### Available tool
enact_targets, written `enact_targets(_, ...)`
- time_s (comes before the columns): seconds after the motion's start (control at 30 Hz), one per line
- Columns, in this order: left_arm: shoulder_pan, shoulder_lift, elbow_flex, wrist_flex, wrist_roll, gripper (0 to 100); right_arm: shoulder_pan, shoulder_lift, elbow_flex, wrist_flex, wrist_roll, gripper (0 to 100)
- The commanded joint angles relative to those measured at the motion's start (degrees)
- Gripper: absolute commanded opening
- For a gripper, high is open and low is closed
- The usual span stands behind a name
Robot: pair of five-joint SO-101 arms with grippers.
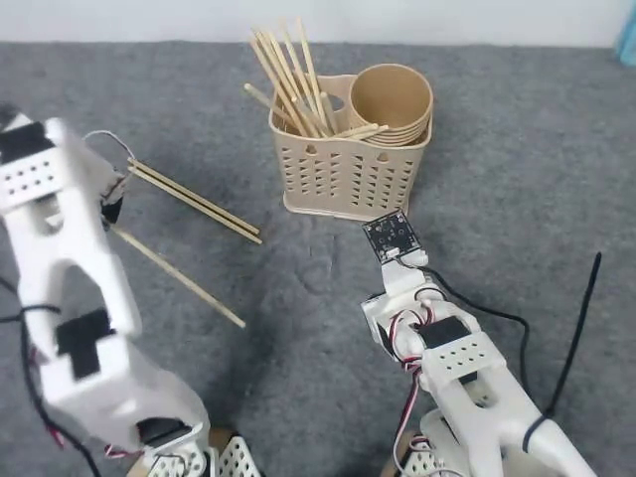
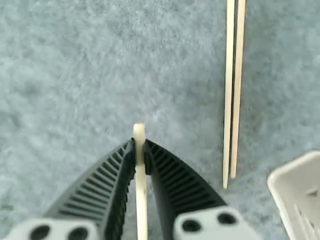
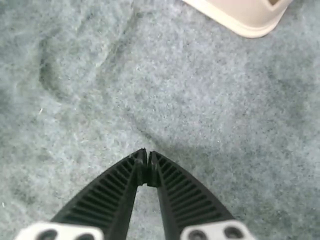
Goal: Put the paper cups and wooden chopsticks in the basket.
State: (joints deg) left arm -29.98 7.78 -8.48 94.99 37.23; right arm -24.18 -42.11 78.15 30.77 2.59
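Grey carpet (image 1: 517, 199) covers the table. At 12 o'clock in the high view stands the beige basket (image 1: 348, 179), which holds stacked paper cups (image 1: 391, 99) and a bundle of wooden chopsticks (image 1: 288, 75). At 8 o'clock from the basket a pair of chopsticks (image 1: 194, 202) lies side by side on the carpet. The left gripper (image 2: 139, 147) pinches a single chopstick (image 1: 179, 278), which slants toward 4 o'clock. The right gripper (image 3: 147, 156), tips pressed together and holding nothing, sits at 6 o'clock from the basket, near its base. A black cable (image 1: 581, 328) runs at 4 o'clock.
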Motion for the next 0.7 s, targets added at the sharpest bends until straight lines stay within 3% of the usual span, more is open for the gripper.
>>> enact_targets(0.0,0.00,-12.31,4.70,0.88,-1.93,1,0.48,-0.31,-0.44,-1.27,1.14,0.8)
enact_targets(0.37,0.44,-40.00,14.73,-9.67,-3.60,1,0.48,-0.31,-0.35,-1.19,1.14,0.8)
enact_targets(0.53,6.15,-49.93,18.07,-19.08,-3.78,1,0.48,-0.31,-0.35,-1.19,1.23,0.8)
enact_targets(0.67,11.69,-56.35,20.35,-28.40,-9.58,1,0.48,-0.31,-0.35,-1.19,1.23,0.8)
